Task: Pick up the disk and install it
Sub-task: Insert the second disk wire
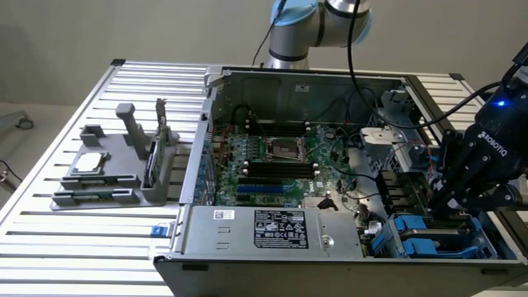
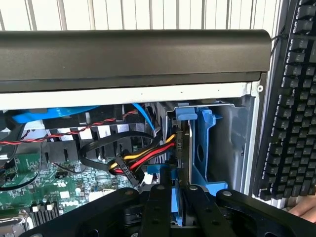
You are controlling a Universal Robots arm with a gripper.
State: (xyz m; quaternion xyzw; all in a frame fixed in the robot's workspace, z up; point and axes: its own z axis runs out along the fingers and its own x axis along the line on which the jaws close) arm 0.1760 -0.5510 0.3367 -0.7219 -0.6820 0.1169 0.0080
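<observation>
Open computer case (image 1: 347,80) on a slatted metal table (image 1: 49,260), side panel off, motherboard (image 1: 281,164) exposed.

Claw (image 1: 446,207) reaches down into the drive-bay corner of the case, at the exterior view's right. Its fingertips are lost there among dark cables and bay metal, so the exterior view does not settle the grip.

Wrist view: the two black fingers (image 2: 155,210) stand close together, clenched on a thin blue-edged slab running between them. This is the disk (image 2: 180,148), seen edge-on, grey metal side with blue carrier rim. Its label face is turned away and cannot be read. The lower end of the disk is hidden behind the fingers.

The disk stands upright in the bay, just ahead of the claw. How far it is seated cannot be made out. Beside it, further from the motherboard, a blue caddy (image 2: 207,148) against the grey bay wall.

A bundle of yellow, red and black wires (image 2: 143,160) ends at the disk's edge; the plug itself is partly blocked by the drive. A twisted red-and-black pair (image 2: 74,133) runs across the dark shroud beyond.

Below the claw in the exterior view, blue carriers (image 1: 425,238) sit in the lower bays, cut partly by the case rim.

Outside the case, a black keyboard (image 2: 291,98) is cut off at the frame edge. A grey parts stand (image 1: 111,173) sits well away from the claw.
</observation>
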